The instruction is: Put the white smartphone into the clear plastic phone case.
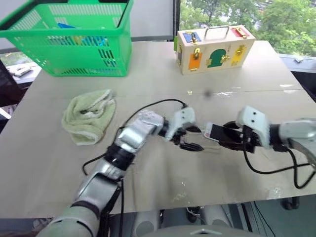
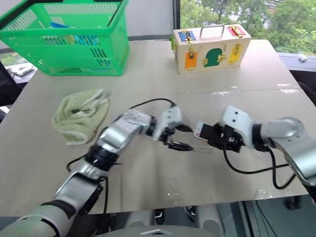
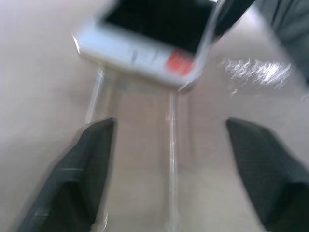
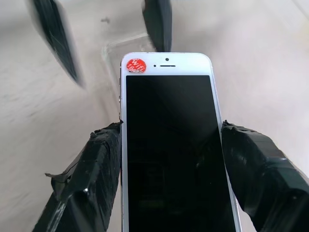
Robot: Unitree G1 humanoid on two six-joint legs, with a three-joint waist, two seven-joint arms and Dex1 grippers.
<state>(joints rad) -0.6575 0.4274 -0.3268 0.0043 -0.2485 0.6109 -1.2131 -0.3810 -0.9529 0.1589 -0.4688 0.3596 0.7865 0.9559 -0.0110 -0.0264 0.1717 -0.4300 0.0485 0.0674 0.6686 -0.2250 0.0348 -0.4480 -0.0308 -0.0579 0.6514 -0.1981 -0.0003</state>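
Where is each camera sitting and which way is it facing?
Head cameras: look forward and down over the table; both arms show.
Left wrist camera: looks along the open left gripper at the clear plastic phone case.
Right wrist camera: looks along the right gripper, clamped on the white smartphone.
Shared: both wrist cameras see the smartphone and the case.

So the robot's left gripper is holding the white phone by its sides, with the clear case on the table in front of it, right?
Not quite: the right gripper holds the white phone by its sides, as the right wrist view shows. The clear case does lie on the table just ahead.
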